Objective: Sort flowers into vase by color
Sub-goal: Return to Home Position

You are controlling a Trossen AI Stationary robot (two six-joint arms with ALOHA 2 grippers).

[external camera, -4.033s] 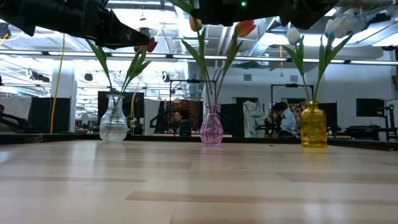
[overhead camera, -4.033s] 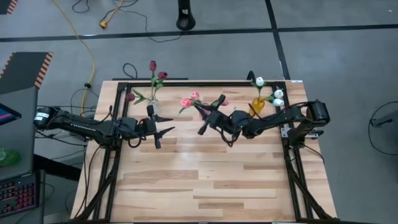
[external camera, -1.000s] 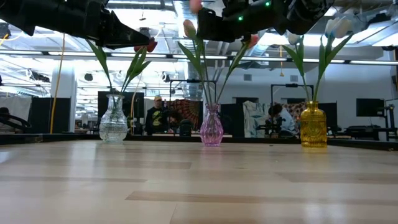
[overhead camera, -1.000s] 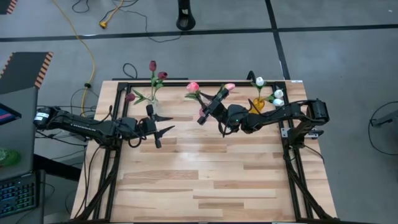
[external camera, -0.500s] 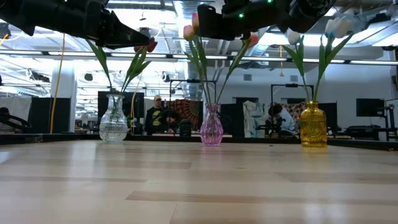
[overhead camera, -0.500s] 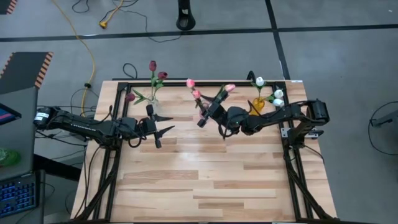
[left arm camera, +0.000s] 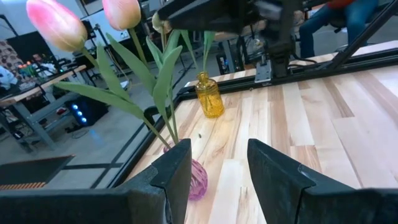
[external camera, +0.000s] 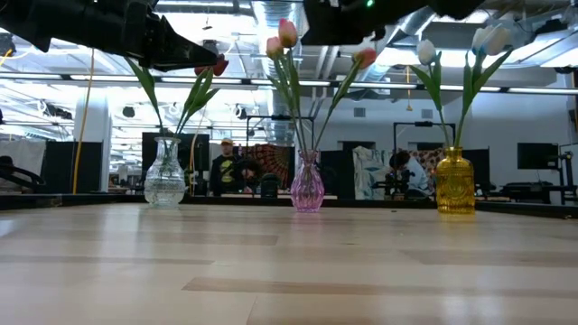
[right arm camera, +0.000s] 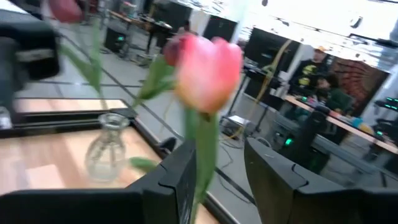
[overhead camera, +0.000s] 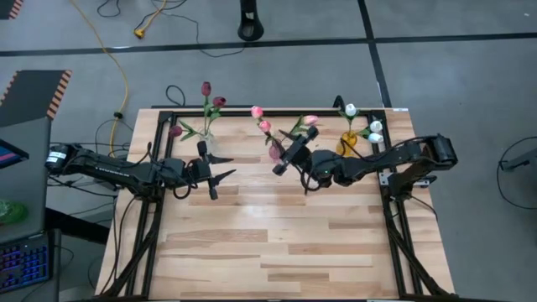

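Three pink flowers point(overhead camera: 265, 126) stand with their stems in the pink vase point(external camera: 307, 185) at the far middle. Dark red flowers point(overhead camera: 219, 101) stand in the clear vase point(external camera: 165, 176), white ones point(overhead camera: 376, 126) in the yellow vase point(external camera: 455, 185). My right gripper point(overhead camera: 283, 162) hangs open just right of the pink vase. In its wrist view a pink tulip head point(right arm camera: 208, 71) fills the space ahead of the gripper point(right arm camera: 221, 180), with the stem point(right arm camera: 204, 149) close to one finger. My left gripper point(overhead camera: 220, 172) waits open and empty near the clear vase. My right gripper stands open around the pink tulip's stem point(right arm camera: 203, 163), which leans out from the vase. The stem runs close along one finger point(right arm camera: 180, 180). Whether it touches that finger, I cannot tell.
The three vases stand in a row along the table's far edge, leaves and heads spreading above them. A black frame point(overhead camera: 164, 113) borders the table. Bare wooden boards point(overhead camera: 277, 243) fill the near half. People sit at desks in the room behind.
The third pink tulip has come down into the pink vase and now stands among the other two. My right gripper has drawn back from it, toward the table's right edge.
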